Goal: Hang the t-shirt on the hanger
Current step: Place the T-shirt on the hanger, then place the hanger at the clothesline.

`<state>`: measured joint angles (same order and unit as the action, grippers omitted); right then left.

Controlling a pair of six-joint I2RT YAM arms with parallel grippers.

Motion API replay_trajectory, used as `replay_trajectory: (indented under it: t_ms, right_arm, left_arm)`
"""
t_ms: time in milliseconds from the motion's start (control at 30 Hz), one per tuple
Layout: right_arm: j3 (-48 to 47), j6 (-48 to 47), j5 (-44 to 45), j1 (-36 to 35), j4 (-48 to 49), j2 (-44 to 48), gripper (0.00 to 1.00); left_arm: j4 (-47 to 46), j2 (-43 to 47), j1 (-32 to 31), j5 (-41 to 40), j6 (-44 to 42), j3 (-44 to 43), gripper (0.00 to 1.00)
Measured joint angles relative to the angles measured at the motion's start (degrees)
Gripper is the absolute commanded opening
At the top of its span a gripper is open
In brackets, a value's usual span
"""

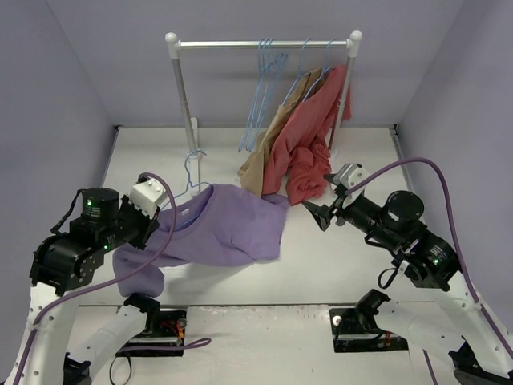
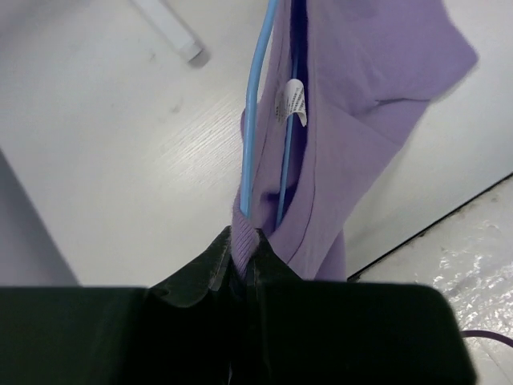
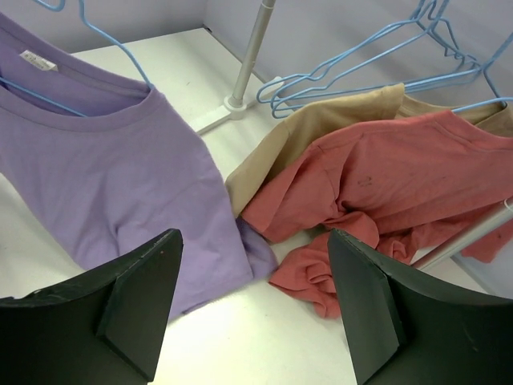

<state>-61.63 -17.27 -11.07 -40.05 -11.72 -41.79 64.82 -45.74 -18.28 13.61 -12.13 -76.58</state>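
Left jaws: shut tight on the t-shirt (image 2: pixel 361 96) (hanger (image 2: pixel 250 120) inside its neck)
Right jaws: wide apart, empty

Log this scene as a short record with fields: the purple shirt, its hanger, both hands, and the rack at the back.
t-shirt: lavender-purple cloth t-shirt, draped over the white table, one end lifted
hanger: thin light-blue wire hanger, inside the neck opening, hook sticking out
left hand: shut on the t-shirt's fabric
right hand: open, holding nothing
rack: white rail rack holding brick-red garment, tan garment, spare blue hangers
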Motion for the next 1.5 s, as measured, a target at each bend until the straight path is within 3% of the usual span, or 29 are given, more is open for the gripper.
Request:
replay_trajectory:
  t_ms: [300,667,967,1267,1500]
  right_arm:
    - [0.0,0.8,0.7,0.0,-0.1,-1.4,0.71]
    - [0.1,2.3,1.7,0.0,-0.3,1.4,0.72]
    - [0.1,2.7,3.1,0.0,-0.5,4.2,0.72]
    - [0.1,3.4,3.4,0.0,-0.5,4.0,0.72]
    - [0.1,4.0,4.2,0.0,-0.5,4.8,0.72]
  left_arm:
    - [-1.0,-6.1,0.0,-14.6,6.8,-4.8,0.0]
    - [-14.6,-23.1,0.0,-19.9,12.9,-26.3,0.0]
    - [-16.4,-36.4,-1.8,-21.3,13.2,-44.5,0.0]
    - [-17.7,-39.2,-4.2,-22.3,14.6,-42.1,0.0]
    - [-18.7,-48.9,-4.2,-23.2,15.3,-46.4,0.0]
